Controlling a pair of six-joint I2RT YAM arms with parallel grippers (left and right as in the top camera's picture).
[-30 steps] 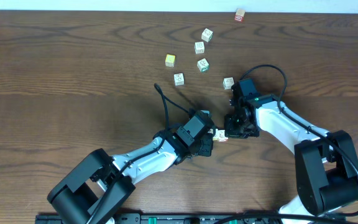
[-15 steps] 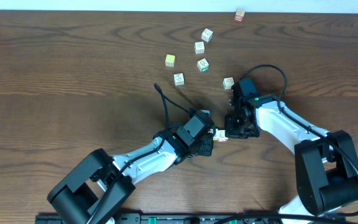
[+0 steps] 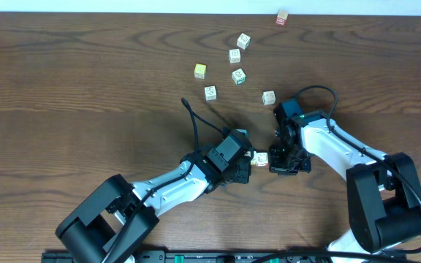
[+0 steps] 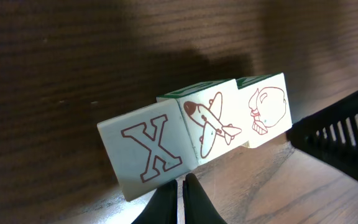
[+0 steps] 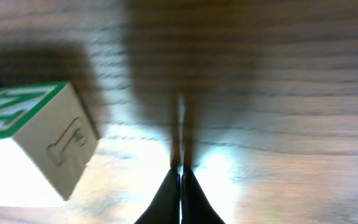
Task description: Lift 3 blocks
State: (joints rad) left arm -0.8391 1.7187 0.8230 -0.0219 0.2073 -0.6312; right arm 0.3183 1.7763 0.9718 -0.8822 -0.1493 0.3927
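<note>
Left gripper and right gripper, both clenched empty, are flanking the centre-frame row of blocks, probably to squeeze-lift it.

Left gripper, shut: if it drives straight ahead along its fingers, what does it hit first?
The X block, at its lower edge near the seam with the airplane block. The tips of the left gripper look nearly in contact with it, though depth is unclear from the wrist view.
</note>
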